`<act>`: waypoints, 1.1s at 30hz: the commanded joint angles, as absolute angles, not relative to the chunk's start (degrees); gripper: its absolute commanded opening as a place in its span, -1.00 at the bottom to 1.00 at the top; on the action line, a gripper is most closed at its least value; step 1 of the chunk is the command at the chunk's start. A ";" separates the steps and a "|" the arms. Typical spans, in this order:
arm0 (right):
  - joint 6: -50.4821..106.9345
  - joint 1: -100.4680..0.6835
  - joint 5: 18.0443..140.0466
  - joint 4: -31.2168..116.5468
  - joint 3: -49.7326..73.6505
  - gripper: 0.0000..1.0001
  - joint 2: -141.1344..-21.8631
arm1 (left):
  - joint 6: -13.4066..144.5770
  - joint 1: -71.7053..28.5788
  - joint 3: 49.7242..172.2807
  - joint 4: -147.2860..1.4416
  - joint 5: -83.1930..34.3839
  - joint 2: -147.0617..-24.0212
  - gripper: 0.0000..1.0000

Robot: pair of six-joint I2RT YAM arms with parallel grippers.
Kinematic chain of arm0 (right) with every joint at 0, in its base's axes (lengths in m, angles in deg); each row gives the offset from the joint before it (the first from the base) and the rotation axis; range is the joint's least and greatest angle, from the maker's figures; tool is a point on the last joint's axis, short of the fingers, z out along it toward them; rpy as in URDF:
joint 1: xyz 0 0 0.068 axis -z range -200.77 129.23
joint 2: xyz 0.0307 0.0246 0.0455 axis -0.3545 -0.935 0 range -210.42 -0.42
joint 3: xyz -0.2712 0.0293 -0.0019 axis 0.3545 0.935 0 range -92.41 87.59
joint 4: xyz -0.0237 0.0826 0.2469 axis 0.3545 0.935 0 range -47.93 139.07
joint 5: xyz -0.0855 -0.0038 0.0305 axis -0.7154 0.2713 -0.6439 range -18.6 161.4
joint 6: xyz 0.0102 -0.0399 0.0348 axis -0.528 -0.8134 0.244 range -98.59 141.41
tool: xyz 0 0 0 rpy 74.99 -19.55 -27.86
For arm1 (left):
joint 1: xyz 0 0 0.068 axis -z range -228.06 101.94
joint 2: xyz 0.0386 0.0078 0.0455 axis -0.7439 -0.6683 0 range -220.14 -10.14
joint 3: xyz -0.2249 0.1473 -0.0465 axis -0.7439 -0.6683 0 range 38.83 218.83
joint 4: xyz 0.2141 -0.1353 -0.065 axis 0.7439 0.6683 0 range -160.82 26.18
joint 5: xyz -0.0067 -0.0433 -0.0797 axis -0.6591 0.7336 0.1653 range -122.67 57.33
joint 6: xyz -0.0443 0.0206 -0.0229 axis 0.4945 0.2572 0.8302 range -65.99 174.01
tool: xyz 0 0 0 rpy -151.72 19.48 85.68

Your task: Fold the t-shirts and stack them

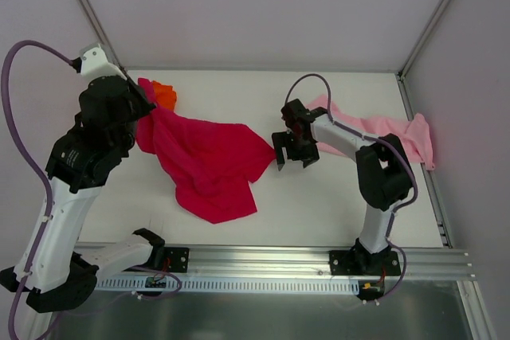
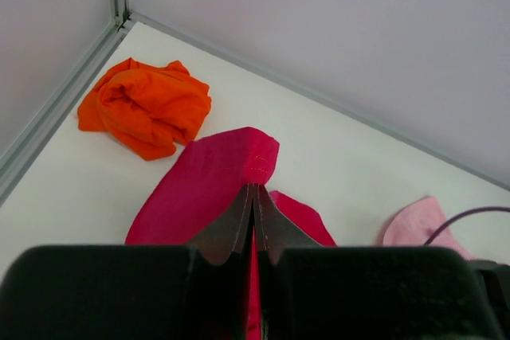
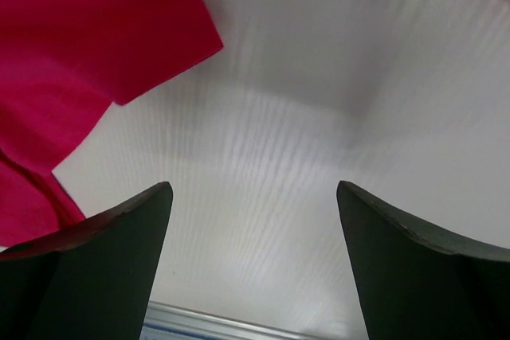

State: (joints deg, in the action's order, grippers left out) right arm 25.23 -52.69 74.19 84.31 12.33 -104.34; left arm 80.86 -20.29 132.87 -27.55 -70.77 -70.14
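Crimson cloth made up the middle of the scene: the red t-shirt (image 1: 209, 166) lay loosely spread on the left-centre of the table (image 1: 335, 205). Its long axis ran from a raised bunch at 10 o'clock down to a hem at 5 o'clock, seen from the top camera. That raised bunch was pinched between the pressed-together jaws of the left gripper (image 2: 253, 193), so the left arm was the one in contact. The shirt's free right corner pointed toward 3 o'clock, just beside the right gripper (image 1: 293, 160) but apart from it. Those jaws stood spread wide and empty, and in the right wrist view the cloth edge sat toward 10 o'clock of them. A grab on that corner would likely call for a short reach toward 9 o'clock. Further out, the orange t-shirt (image 1: 164, 95) was crumpled in the far left corner, and the pink t-shirt (image 1: 402, 134) lay at the far right.
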 commanded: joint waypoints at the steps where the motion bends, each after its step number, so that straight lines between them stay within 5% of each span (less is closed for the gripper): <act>1: 25.98 -53.02 73.68 82.77 6.13 0.79 -107.90 | 82.39 -19.94 130.95 -27.32 -72.04 -69.81 -1.00; 15: 24.84 -52.76 85.20 85.03 -1.43 0.80 -108.96 | 86.61 -19.94 132.87 -21.51 -73.97 -75.70 -1.00; 19: 23.87 -53.46 98.25 92.95 -6.71 0.75 -110.64 | 87.58 -19.94 134.98 -18.61 -76.25 -77.90 -1.00; 27: 24.73 -58.47 106.81 89.57 6.60 0.74 -96.68 | 88.81 -19.85 131.65 -20.54 -77.84 -76.93 -1.00; 33: 28.44 -58.56 115.78 76.54 15.35 0.72 -99.18 | 87.93 -19.85 130.77 -22.48 -78.54 -76.49 -1.00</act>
State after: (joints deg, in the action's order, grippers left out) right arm 25.93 -58.92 109.36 84.31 13.49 -96.62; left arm 87.59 -20.27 130.82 -19.40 -75.73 -77.77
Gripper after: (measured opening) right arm 0.863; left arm 0.005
